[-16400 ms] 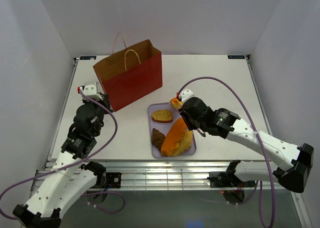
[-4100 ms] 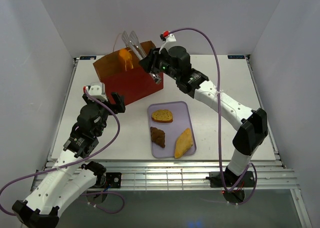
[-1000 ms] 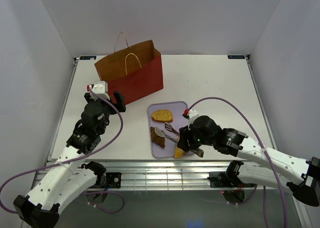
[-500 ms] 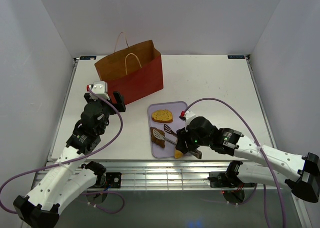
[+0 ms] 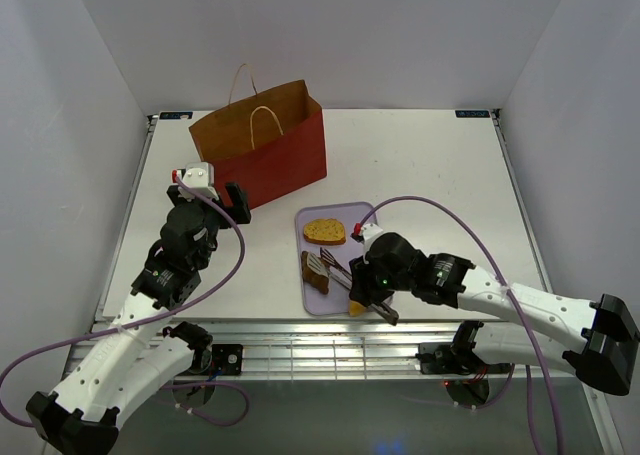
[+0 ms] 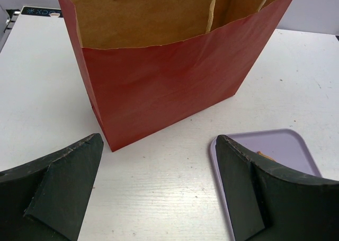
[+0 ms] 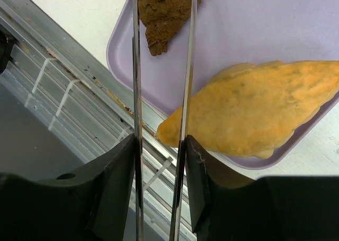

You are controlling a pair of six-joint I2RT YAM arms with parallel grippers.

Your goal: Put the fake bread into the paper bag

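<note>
1. top external: the paper bag stands upright with its mouth open in the upper left of the frame. it sits on the table, well apart from the tray at lower centre. the open top looks meant for dropping bread in from above. what lies inside cannot be seen.
2. bread left to move, all on the tray: the toast slice is at the far end. the brown piece is by the left rim. the long loaf is at the near end, half covered by the right gripper.
3. the right gripper is pressed onto the two arms of the metal tongs, squeezing them, so the bread is handled by the tool, not by the fingers.
4. in the right wrist view the tong arms run up the frame on either side of the brown piece. their tips are cut off at the top edge, so i cannot tell whether they have bitten. one arm passes over the loaf's left tip.
5. the left gripper is spread wide with nothing between its fingers. it sits high over the table, facing the bag's red side. my guess is that it is standing by to steady the bag.
6. writing: none on the bag faces in view. a dark label strip in the upper left of the left wrist view shows pale characters starting "xd", and the rest is hidden behind the bag.
</note>
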